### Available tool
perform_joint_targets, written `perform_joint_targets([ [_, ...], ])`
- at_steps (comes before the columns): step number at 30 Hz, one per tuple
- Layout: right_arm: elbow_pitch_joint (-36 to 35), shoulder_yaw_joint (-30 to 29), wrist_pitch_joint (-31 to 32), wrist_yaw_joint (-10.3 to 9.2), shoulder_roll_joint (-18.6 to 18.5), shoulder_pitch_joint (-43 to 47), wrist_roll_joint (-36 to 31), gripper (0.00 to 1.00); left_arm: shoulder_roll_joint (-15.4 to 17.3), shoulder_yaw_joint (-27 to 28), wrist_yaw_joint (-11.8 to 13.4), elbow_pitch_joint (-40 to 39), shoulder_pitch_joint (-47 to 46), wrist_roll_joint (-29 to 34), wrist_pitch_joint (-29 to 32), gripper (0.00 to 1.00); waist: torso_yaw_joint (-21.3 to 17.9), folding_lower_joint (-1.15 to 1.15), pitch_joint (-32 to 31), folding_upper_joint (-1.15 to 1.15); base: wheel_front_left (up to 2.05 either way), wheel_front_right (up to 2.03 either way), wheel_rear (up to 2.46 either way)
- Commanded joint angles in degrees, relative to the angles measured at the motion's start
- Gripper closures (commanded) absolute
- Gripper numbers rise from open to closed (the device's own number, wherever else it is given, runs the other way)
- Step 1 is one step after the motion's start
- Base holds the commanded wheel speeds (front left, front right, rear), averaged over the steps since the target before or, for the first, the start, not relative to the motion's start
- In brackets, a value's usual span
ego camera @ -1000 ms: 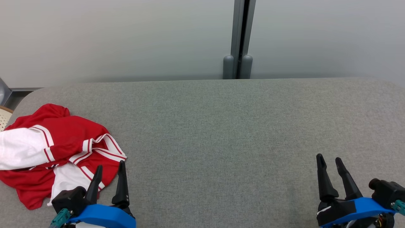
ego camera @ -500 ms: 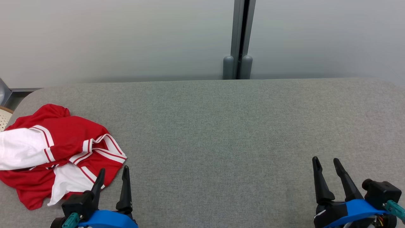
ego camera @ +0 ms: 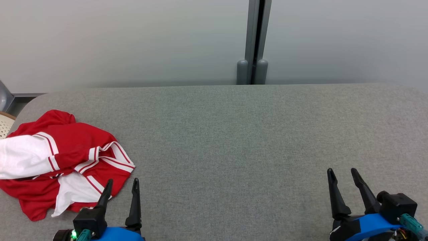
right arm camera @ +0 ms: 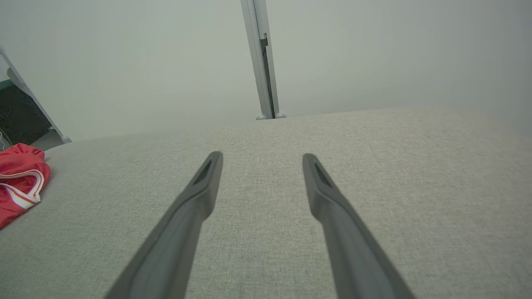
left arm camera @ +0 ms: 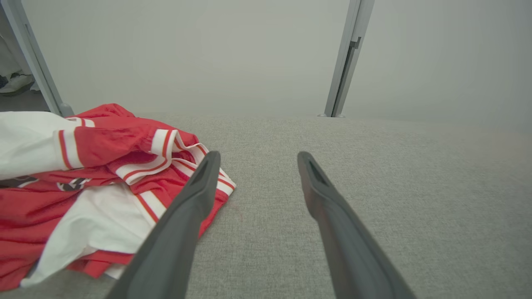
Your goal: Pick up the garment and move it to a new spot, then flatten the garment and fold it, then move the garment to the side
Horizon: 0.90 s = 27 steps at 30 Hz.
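Observation:
The garment [ego camera: 60, 160] is a crumpled red and white jersey with striped trim, lying at the left end of the grey padded table [ego camera: 227, 134]. In the left wrist view the garment [left arm camera: 83, 182] fills the left side. My left gripper [ego camera: 122, 182] stands open just off the garment's near right corner, nothing between its fingers; in its own view the left gripper [left arm camera: 256, 155] has one fingertip over the striped hem. Far to the right, my right gripper [ego camera: 341, 171] is open over bare fabric. From the right wrist, the right gripper [right arm camera: 262, 155] is empty and the garment [right arm camera: 18, 182] shows at the left edge.
A frosted wall with a grey vertical post [ego camera: 252, 40] stands behind the table's far edge. A pale chair edge [ego camera: 5, 122] shows beyond the table's left end. Bare grey surface stretches from the garment to the right end.
Both grippers have barely moved, staying open. The garment has not moved.

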Motion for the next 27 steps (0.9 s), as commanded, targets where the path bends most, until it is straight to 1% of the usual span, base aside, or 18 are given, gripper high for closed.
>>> perform_joint_targets([
  [1, -0.43, 0.05, -0.63, 0.12, -0.43, 0.58, -1.35, 0.0, 0.54, -0.29, 0.35, -0.37, 0.38, 0.92, -0.52, 0.0, 0.02, 0.0, 0.03, 0.0, 0.0, 0.0, 0.0],
  [12, -0.63, 0.23, -1.24, 0.13, -0.46, 0.83, -5.07, 0.0, 0.32, -0.67, 0.1, -0.85, 0.95, 1.69, -1.46, 0.0, 0.2, 0.0, 0.3, 0.0, 0.0, 0.0, 0.0],
  [20, -0.93, 0.48, -1.7, 0.13, -0.47, 1.06, -7.64, 0.0, 0.7, -1.36, 0.78, -1.08, 1.1, 3.38, -2.1, 0.0, 0.26, 0.0, 0.44, 0.0, 0.0, 0.0, 0.0],
  [27, -1.23, 0.12, -1.52, 0.09, -0.46, 1.26, -7.36, 0.0, 0.69, -1.35, 0.92, -1.24, 0.73, 2.59, -2.12, 0.0, 0.66, 0.0, 0.61, 0.0, 0.0, 0.0, 0.0],
])
